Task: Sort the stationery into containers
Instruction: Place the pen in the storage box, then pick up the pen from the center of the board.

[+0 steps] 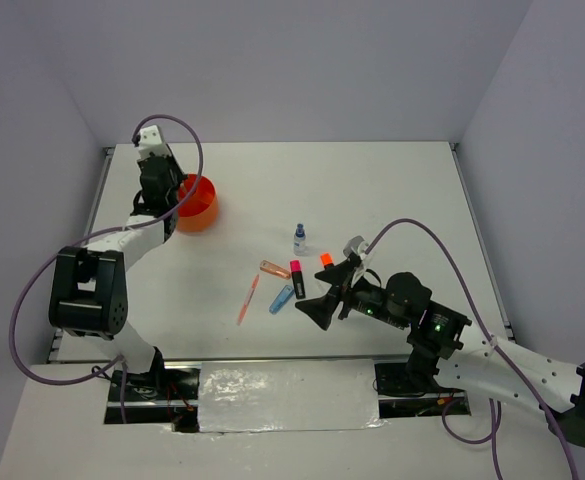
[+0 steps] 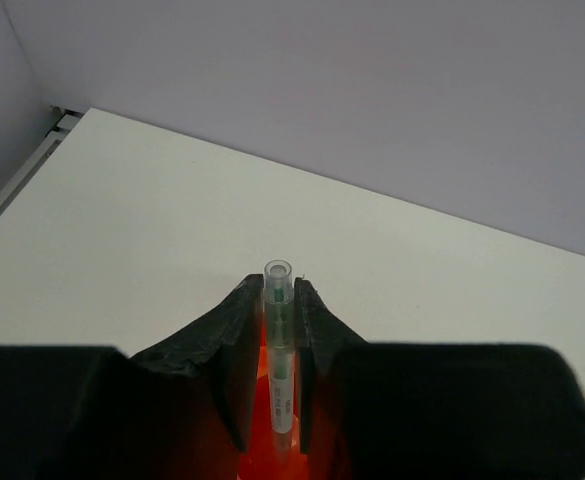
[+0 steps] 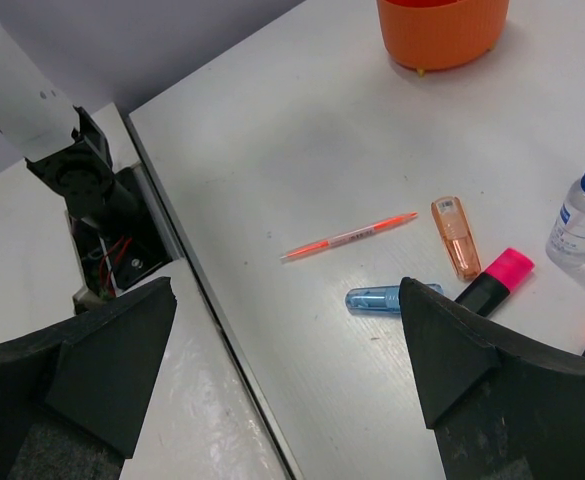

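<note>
Left gripper (image 2: pixel 279 292) is letting go of a clear pen (image 2: pixel 280 365) with green print. The pen's long axis runs along the fingers, and its clear end pokes just past their tips. Orange shows right beneath it, and in the top view this gripper sits at the far-left rim of the orange cup (image 1: pixel 198 203), at the far left of the table (image 1: pixel 372 190).

Right gripper (image 1: pixel 334 290) hangs with its jaws spread wide and nothing between them, just right of the loose stationery near the table's middle. The thin orange pen (image 1: pixel 248 299) lies nearly near-to-far, leftmost of the group. The blue marker (image 1: pixel 282 298) lies slantwise, near-left to far-right. The pink-tipped highlighter (image 1: pixel 297 278) lies near-to-far with its pink end far. The orange-tipped highlighter (image 1: pixel 325 262) is partly hidden by the right fingers, only its orange end showing. A small bottle (image 1: pixel 299 239) stands upright, blue cap up, farthest of the group.
</note>
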